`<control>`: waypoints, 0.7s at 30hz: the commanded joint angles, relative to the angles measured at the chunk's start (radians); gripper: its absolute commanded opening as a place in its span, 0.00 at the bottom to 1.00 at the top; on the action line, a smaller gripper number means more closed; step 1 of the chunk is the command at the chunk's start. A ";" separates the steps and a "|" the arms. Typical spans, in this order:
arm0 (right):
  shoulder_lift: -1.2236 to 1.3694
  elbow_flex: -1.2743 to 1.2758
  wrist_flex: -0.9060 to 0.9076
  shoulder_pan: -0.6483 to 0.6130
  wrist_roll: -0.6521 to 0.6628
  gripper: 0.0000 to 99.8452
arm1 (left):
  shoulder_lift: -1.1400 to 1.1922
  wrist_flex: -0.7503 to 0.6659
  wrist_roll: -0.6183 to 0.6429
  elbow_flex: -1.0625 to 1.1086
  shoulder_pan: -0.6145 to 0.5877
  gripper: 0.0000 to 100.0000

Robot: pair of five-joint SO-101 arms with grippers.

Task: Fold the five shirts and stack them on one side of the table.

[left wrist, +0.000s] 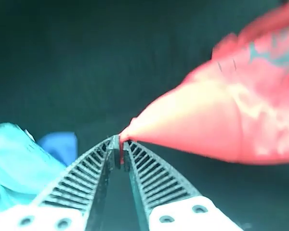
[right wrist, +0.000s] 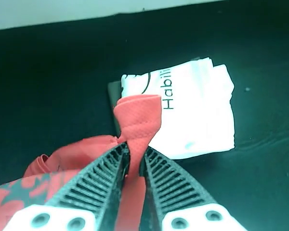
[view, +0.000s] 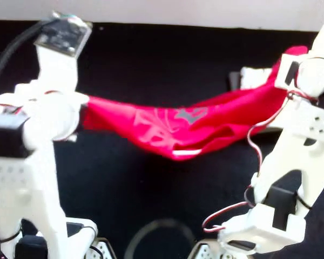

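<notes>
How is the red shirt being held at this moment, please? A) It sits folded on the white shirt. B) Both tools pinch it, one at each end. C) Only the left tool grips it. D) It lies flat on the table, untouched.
B: the left tool is shut on one tip of the red shirt, the right tool on the other, and the cloth sags between the arms above the table.

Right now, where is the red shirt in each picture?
High view: the red shirt hangs stretched across the middle, over the black table.
Left wrist view: the red shirt fans out from the shut left gripper.
Right wrist view: the red shirt's corner is clamped in the right gripper, before the folded white shirt.
Shared landmark: the black table.
</notes>
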 commanded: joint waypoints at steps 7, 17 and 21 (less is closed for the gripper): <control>-0.067 0.051 0.013 0.004 0.084 0.01 | -0.110 0.009 -0.068 0.526 -0.002 0.01; -0.568 0.834 -0.019 -0.030 0.140 0.01 | -0.145 0.011 -0.123 0.645 0.091 0.01; -0.707 1.061 -0.058 0.041 0.186 0.01 | -0.180 0.012 -0.138 0.682 0.205 0.01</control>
